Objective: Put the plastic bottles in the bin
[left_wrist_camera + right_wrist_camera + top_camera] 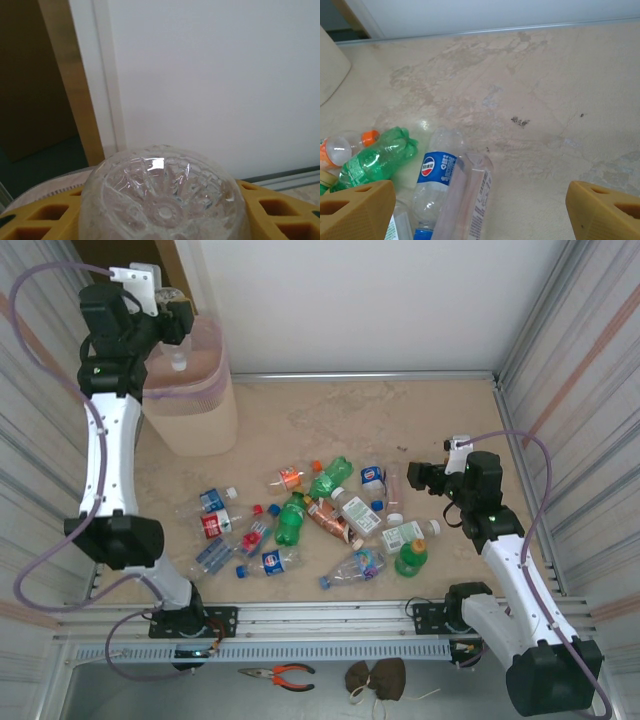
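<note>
Nearest me at 6 o'clock lie orange-handled pliers and a brown cloth. On the middle of the table the plastic bottles sit heaped loose. At their 3 o'clock my right fingers hang spread wide, holding nothing, over bare table. Far off at 11 o'clock stands the bin; above it my left fingers are clamped on a clear bottle, its base facing the wrist camera
</note>
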You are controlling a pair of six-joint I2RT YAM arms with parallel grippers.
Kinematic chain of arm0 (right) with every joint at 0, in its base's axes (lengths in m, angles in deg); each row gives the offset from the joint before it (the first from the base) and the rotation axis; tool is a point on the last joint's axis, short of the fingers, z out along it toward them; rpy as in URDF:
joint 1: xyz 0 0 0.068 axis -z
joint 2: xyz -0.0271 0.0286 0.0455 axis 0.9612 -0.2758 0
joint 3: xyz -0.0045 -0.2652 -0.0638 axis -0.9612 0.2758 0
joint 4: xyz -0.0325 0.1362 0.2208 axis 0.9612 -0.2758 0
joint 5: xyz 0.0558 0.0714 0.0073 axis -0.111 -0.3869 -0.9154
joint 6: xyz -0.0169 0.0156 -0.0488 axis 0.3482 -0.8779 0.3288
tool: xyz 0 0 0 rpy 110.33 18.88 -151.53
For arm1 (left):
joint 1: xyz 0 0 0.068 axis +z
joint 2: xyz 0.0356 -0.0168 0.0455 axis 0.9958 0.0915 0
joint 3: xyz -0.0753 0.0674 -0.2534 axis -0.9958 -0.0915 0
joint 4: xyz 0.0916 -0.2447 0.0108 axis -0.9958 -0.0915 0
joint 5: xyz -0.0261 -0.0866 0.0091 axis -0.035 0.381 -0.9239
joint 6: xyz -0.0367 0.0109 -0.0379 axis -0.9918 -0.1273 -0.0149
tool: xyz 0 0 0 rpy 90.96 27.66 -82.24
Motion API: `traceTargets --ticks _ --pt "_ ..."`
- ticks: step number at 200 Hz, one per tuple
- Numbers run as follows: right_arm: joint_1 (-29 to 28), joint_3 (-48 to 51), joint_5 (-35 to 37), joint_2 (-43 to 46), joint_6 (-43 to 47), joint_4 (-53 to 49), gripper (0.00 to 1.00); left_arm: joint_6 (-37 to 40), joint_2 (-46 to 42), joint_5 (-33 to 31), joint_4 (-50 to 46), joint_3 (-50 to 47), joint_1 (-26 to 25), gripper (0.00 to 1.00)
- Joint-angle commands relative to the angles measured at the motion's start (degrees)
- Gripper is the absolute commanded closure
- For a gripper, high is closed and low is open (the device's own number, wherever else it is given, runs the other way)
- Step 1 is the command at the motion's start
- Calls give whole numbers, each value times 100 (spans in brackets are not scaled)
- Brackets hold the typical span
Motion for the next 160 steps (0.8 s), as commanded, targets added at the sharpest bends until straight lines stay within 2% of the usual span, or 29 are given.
traceTargets --ticks 1,35,79,109,160 --pt "-43 -86 130 99 124 -79 13 -225 466 -479 -435 513 52 47" --pt "-45 -77 147 73 146 -79 13 -443 1136 -673 -994 924 149 46" --pt "-44 -51 163 29 146 -69 13 -518 1728 -723 -1416 947 233 43" --pt "-53 -47 158 -4 111 -61 13 -611 2042 -597 -1582 895 284 43" --pt "-54 -206 104 -164 -128 -333 13 -690 2392 -556 -1628 706 309 37"
